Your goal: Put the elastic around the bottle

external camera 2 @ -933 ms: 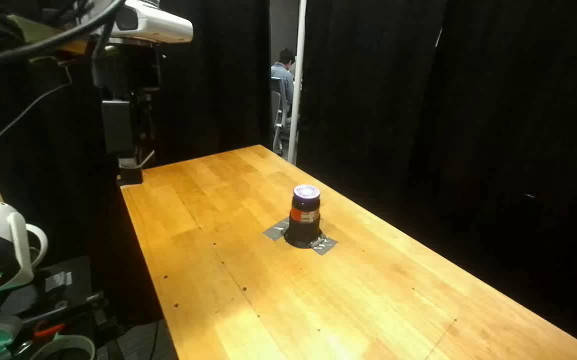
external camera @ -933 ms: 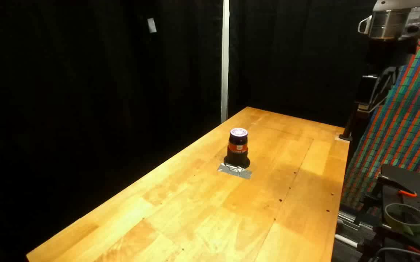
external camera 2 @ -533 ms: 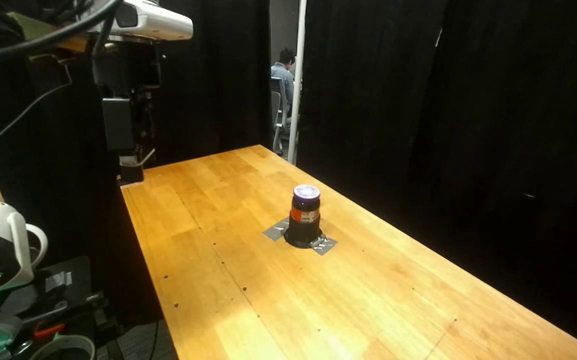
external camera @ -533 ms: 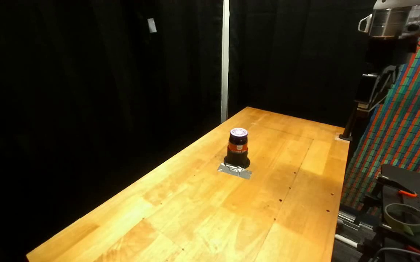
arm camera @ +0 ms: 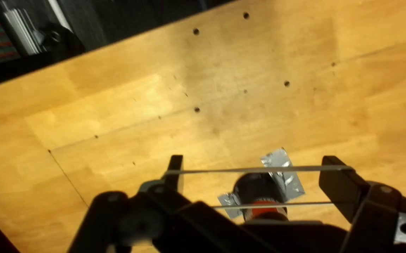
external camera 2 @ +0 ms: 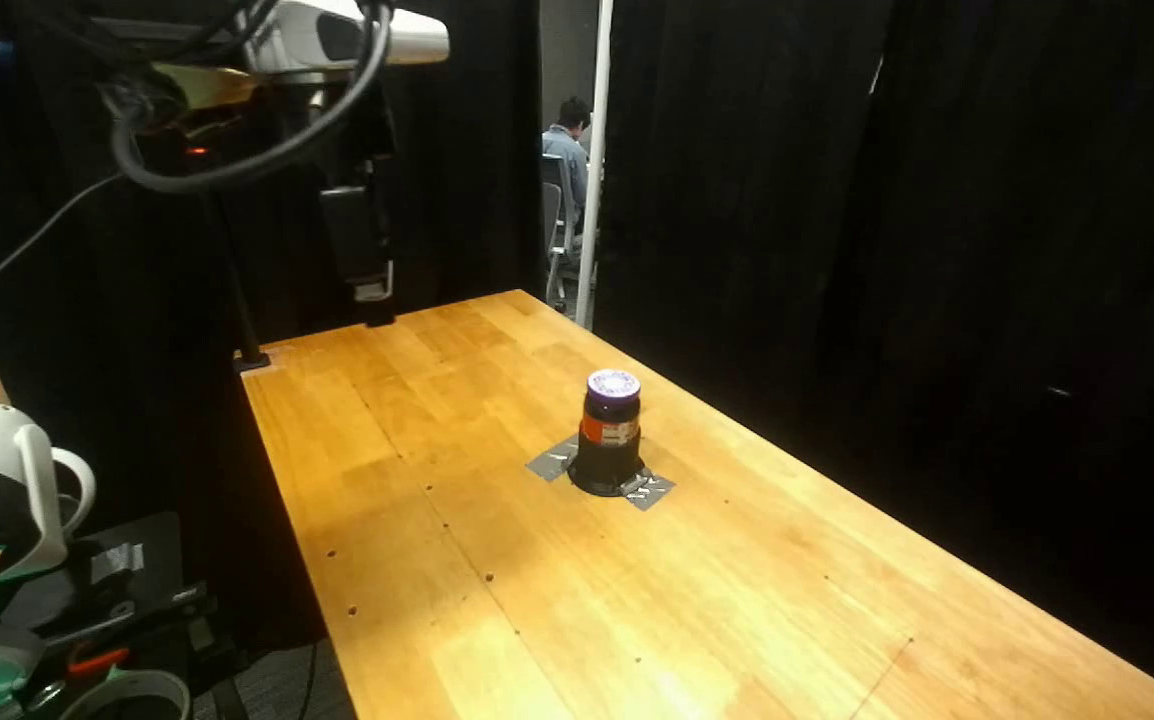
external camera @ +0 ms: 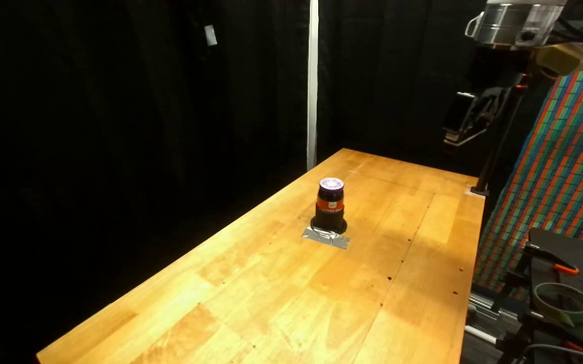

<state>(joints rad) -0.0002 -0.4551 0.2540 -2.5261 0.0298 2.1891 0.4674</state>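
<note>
Low in the wrist view, holding the elastic band (arm camera: 217,171) taut round the spread gripper (arm camera: 253,168), not yet encircling the orange-labelled bottle (arm camera: 263,212).

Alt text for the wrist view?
Pale elastic band stretched in two strands across the open gripper. Beyond it on a wooden table, a dark, orange-labelled bottle, partly hidden by the gripper, stands beside silver duct tape.

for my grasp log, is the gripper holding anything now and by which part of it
Yes, the elastic: looped around the spread fingers of the gripper and stretched between them, so held at its two ends rather than pinched.
</note>
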